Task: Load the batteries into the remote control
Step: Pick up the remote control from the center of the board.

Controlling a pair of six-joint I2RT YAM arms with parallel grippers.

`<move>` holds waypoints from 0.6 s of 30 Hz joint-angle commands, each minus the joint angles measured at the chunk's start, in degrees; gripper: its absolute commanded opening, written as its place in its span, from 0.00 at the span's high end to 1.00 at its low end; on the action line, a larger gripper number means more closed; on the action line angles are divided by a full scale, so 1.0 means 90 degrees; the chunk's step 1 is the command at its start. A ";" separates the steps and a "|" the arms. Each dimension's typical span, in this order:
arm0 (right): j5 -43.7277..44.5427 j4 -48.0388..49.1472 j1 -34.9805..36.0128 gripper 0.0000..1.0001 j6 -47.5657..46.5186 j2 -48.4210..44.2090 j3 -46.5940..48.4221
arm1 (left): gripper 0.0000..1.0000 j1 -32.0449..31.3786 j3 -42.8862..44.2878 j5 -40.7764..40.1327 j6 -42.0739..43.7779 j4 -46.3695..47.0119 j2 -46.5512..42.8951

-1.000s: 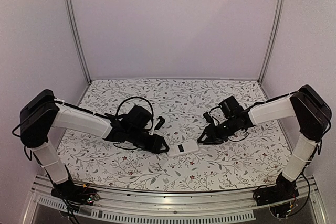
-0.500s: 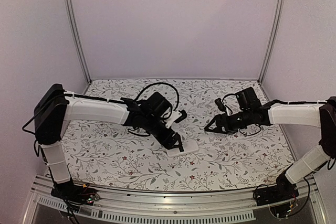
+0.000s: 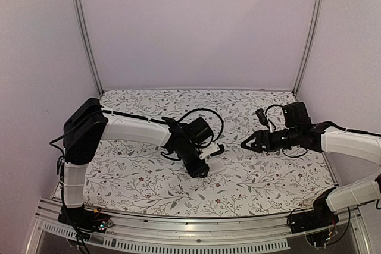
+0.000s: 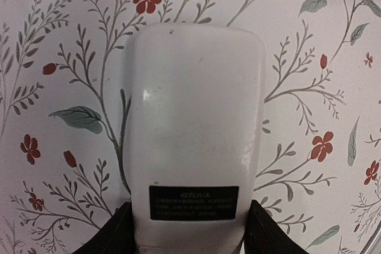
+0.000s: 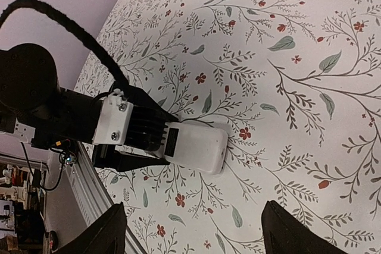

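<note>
Roughly left-right, remote control (image 4: 193, 129) (back up)

remote control (image 4: 193, 141): white plastic, smooth, faint sheen, one small glint near me.
label (image 4: 193, 202): black, matt.
my left fingers (image 4: 107, 236): black plastic, matt.
table cover (image 4: 309, 57): flower print, matt, flat.
frame rail (image 3: 83, 34): bare metal, dull shine.

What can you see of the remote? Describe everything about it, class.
The remote is a white, glossy plastic slab with rounded corners. Its plain side faces up, bearing a small black label whose print is too blurred to read; no buttons show. It lies on the floral cloth. The left hand grips one end across its width; the other end is free, with nothing else touching it.
</note>
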 commanded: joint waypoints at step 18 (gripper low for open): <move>-0.0817 0.2319 0.0631 0.19 0.0087 -0.0907 0.0015 | 0.73 0.0641 -0.1909 0.3298 -0.1910 0.3912 -0.2626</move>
